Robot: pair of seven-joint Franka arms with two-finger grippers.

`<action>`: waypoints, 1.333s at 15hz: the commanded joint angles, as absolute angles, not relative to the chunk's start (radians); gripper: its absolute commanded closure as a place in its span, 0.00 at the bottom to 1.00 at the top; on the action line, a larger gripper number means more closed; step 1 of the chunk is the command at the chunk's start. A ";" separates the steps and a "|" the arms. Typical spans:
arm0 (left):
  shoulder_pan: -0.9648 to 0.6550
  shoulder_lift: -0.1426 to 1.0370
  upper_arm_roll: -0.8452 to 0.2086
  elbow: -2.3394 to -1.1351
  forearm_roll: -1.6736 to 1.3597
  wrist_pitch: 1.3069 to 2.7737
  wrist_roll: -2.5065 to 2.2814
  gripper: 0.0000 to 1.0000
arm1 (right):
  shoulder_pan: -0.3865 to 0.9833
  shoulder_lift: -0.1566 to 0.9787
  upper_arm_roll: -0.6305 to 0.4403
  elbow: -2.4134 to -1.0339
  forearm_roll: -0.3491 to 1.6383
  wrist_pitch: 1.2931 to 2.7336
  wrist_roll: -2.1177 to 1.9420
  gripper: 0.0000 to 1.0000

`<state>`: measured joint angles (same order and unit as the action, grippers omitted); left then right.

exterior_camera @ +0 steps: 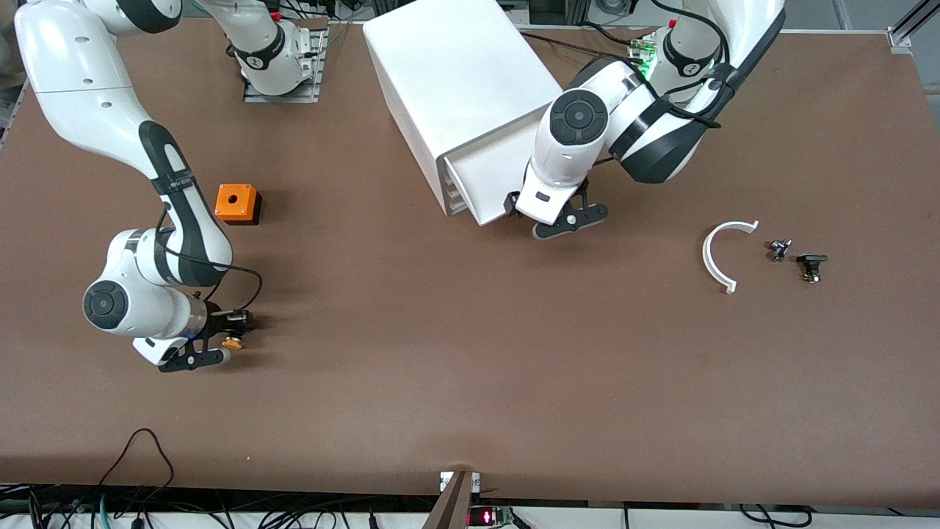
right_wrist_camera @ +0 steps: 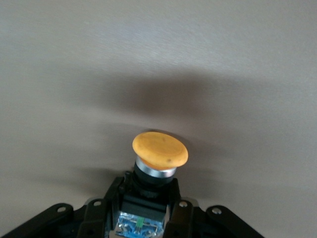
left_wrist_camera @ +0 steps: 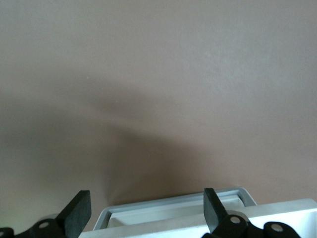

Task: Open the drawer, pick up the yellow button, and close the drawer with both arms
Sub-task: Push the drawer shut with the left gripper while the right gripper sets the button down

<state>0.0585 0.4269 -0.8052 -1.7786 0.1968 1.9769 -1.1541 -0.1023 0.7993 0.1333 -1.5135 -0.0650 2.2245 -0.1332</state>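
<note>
Cabinet [exterior_camera: 459,88] lies on the surface [exterior_camera: 470,382], its uppermost drawer [exterior_camera: 481,187] slightly pulled out. The left end effector [left_wrist_camera: 146,210] sits at the drawer's front, fingers spread and empty. Toward the right arm's end, the right end effector [exterior_camera: 228,330] hangs low over the surface, clamped on the orange-capped button [right_wrist_camera: 158,151].

Brown matte table [exterior_camera: 470,382] fills nearly the whole front view, w/ soft shadows on it. Metal mounting plate [exterior_camera: 283,88] at 11 o'clock. Along the 6 o'clock edge: tangled black cables [exterior_camera: 139,470], a small bracket [exterior_camera: 459,485] at centre, a device w/ red light [exterior_camera: 488,516]. Aluminium profile [exterior_camera: 910,26] at 1 o'clock corner. Grey floor strip past the table's 12 o'clock edge. Light even, diffuse.
</note>
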 commanded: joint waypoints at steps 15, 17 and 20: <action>0.081 0.399 -0.905 -1.845 -0.067 1.879 -1.147 0.00 | -0.103 0.517 0.150 -1.520 -0.086 2.013 -0.057 0.00; 0.074 0.400 -0.907 -1.845 -0.067 1.873 -1.147 0.00 | -0.103 0.450 0.152 -1.520 -0.086 1.941 -0.040 0.00; 0.066 0.402 -0.905 -1.845 -0.067 1.871 -1.147 0.00 | -0.103 0.353 0.155 -1.520 -0.083 1.824 -0.032 0.00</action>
<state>0.0651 0.4266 -0.8899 -1.8260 -0.0279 1.9017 -1.1541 -0.0994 0.4344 0.1440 -1.4892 -0.0652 1.8877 -0.0606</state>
